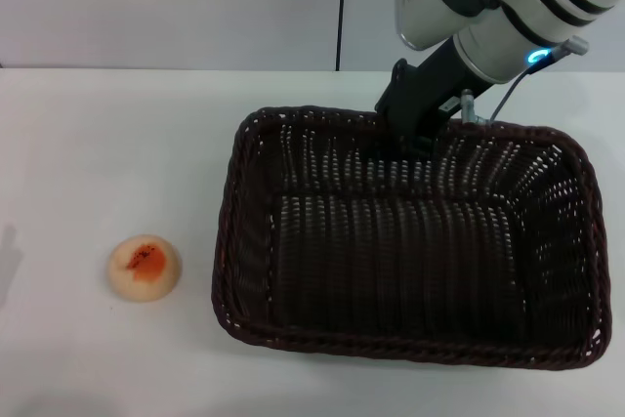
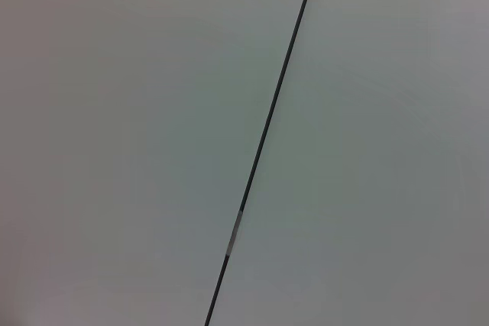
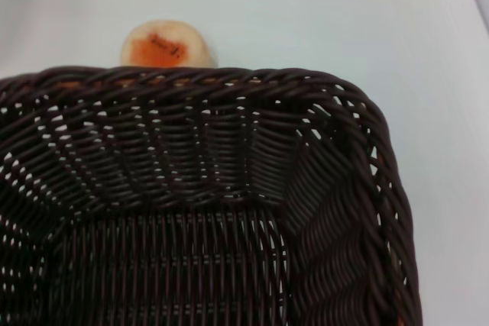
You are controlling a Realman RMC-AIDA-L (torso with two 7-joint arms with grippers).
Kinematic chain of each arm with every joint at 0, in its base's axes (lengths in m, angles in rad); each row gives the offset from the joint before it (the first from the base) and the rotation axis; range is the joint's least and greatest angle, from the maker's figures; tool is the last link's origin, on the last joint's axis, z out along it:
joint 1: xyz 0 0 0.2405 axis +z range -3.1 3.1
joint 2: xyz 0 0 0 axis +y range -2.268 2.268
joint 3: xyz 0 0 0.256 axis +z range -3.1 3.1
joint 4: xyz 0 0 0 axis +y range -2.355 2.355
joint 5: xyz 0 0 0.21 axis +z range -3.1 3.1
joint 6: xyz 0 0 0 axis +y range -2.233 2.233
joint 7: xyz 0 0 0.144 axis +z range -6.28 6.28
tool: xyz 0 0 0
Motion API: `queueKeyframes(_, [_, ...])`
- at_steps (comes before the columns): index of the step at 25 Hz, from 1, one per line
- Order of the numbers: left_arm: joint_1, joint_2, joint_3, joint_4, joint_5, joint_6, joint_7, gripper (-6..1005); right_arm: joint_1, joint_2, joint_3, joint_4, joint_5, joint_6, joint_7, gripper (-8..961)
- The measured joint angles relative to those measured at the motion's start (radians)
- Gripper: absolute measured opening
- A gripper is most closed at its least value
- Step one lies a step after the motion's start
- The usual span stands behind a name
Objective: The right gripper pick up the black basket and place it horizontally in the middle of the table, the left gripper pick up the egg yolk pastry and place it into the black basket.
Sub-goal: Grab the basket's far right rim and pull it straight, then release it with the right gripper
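The black basket lies lengthwise across the right half of the white table, and it looks empty. My right gripper reaches down from the white and grey arm and holds the middle of the basket's far rim. The egg yolk pastry sits on the table to the left of the basket, a short gap from its left rim. The right wrist view looks into the basket with the pastry just beyond its rim. My left gripper is out of view.
The white table stretches left of the basket and ends at a pale wall with a dark vertical seam. The left wrist view shows only a pale surface crossed by a dark seam.
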Motion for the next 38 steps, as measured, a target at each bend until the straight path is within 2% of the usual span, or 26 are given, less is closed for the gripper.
queueKeyframes(15, [0.007, -0.003, 0.015, -0.002, 0.007, -0.002, -0.002, 834, -0.032, 0.004, -0.087, 0.002, 0.044, 0.034, 0.016, 202])
queueKeyframes(21, [0.008, -0.002, 0.028, -0.012, 0.008, -0.004, -0.002, 834, -0.058, 0.005, -0.129, -0.017, 0.044, 0.071, 0.025, 401])
queueKeyframes(26, [0.007, -0.001, 0.031, -0.01, 0.008, -0.005, -0.002, 834, -0.108, 0.005, -0.182, -0.09, 0.04, 0.104, 0.057, 629])
queueKeyframes(30, [0.006, 0.001, 0.045, -0.007, 0.008, 0.001, -0.001, 833, -0.158, 0.002, -0.224, -0.185, 0.036, 0.124, 0.101, 694])
queueKeyframes(31, [0.0, 0.003, 0.064, 0.008, 0.008, 0.001, -0.001, 833, -0.195, 0.0, -0.224, -0.257, 0.035, 0.122, 0.121, 711])
queueKeyframes(32, [-0.005, 0.005, 0.078, 0.019, 0.008, 0.0, -0.001, 833, -0.195, 0.0, -0.224, -0.257, 0.035, 0.122, 0.121, 727])
queueKeyframes(34, [-0.009, 0.007, 0.095, 0.031, 0.008, 0.006, -0.001, 833, -0.238, -0.001, -0.22, -0.344, 0.034, 0.115, 0.147, 760])
queueKeyframes(38, [-0.031, 0.008, 0.165, 0.098, 0.007, 0.047, 0.002, 833, -0.348, -0.004, -0.205, -0.522, 0.049, 0.097, 0.198, 760])
